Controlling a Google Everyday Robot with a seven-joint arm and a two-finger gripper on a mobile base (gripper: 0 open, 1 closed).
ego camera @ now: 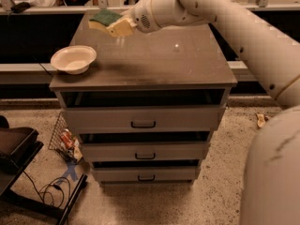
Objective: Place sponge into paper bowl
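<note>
One gripper [117,27] hangs over the far left part of the cabinet top [164,62], clenched on the one sponge [105,18], which is held clear of the surface with its green side up. One paper bowl [73,59] sits at the near left corner, well apart from the sponge. Three drawers [143,121] stack below the top.

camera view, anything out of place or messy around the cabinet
Only the floor: a wire rack holding litter leans at the lower left of the cabinet, and a scrap lies at right. The paper bowl sits upright near the top's left edge; the gripper holds the sponge over the back left.
</note>
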